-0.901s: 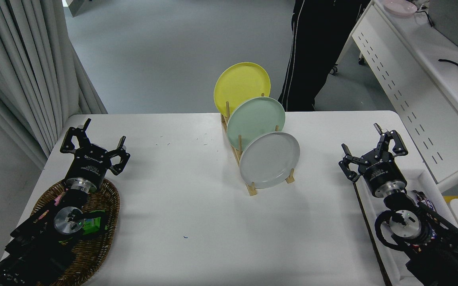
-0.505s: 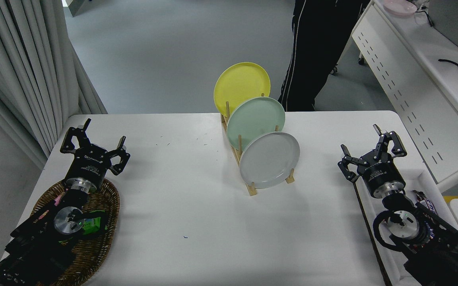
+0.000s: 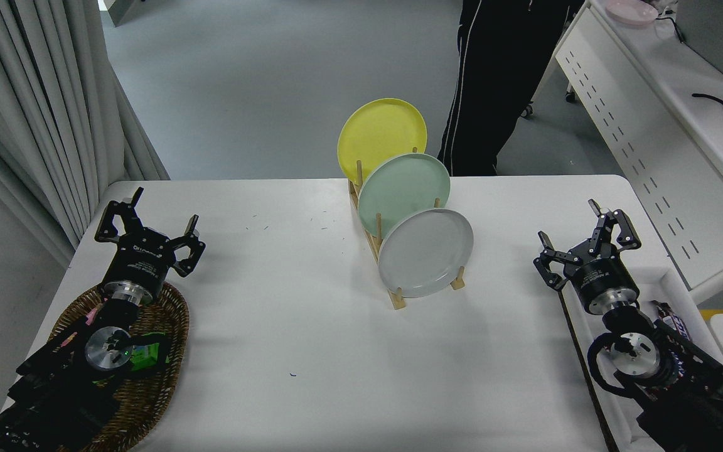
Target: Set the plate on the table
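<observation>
The light grey plate (image 3: 425, 252) stands on edge in the front slot of a wooden rack (image 3: 395, 297) on the white table (image 3: 311, 339). Behind it in the same rack stand a mint green plate (image 3: 404, 188) and a yellow plate (image 3: 381, 133). My right gripper (image 3: 582, 231) is open and empty, hovering to the right of the grey plate, well apart from it. My left gripper (image 3: 148, 221) is open and empty, parked at the left side of the table.
A wicker basket (image 3: 148, 376) with colourful packets lies under my left arm. A white tray (image 3: 663, 282) sits under my right arm at the table's right edge. A person in black trousers (image 3: 493, 81) stands behind the rack. A white perforated desk (image 3: 650, 125) stands at the right.
My right gripper has shifted very slightly down. The plates and my left arm have not moved.
</observation>
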`<state>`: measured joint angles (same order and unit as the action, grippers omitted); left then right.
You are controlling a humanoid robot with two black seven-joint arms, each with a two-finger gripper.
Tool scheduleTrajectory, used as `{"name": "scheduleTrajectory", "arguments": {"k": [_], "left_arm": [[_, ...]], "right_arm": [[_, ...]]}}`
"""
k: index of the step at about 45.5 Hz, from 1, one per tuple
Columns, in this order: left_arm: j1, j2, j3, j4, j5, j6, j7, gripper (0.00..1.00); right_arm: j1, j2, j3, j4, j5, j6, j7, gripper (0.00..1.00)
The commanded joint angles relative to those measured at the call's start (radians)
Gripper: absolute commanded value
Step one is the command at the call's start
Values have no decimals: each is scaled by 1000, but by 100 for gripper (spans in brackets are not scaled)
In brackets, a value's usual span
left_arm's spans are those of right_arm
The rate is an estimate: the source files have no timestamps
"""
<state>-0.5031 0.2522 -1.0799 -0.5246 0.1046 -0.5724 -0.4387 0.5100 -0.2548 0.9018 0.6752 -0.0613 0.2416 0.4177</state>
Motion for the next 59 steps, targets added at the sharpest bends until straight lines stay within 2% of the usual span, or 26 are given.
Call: {"name": "scheduleTrajectory", "arguments": {"k": [1, 8, 16, 27, 37, 50, 59], "left_arm": [[0, -1, 0, 0, 0, 0, 0, 100], [0, -1, 0, 0, 0, 0, 0, 100], [0, 1, 0, 0, 0, 0, 0, 100], [0, 1, 0, 0, 0, 0, 0, 100], [0, 1, 0, 0, 0, 0, 0, 100], [0, -1, 0, 0, 0, 0, 0, 100], [0, 1, 0, 0, 1, 0, 0, 100]], "right_arm": [[10, -1, -3, 0, 0, -27, -2, 100], [12, -8, -20, 3, 0, -30, -2, 100], [65, -58, -185, 27, 8, -53, -2, 100], [202, -167, -536, 53, 129, -51, -2, 100], [377, -366, -915, 262, 149, -48, -2, 100], [481, -394, -971, 382, 149, -44, -16, 100], [553, -385, -985, 419, 238, -50, -161, 100]]}}
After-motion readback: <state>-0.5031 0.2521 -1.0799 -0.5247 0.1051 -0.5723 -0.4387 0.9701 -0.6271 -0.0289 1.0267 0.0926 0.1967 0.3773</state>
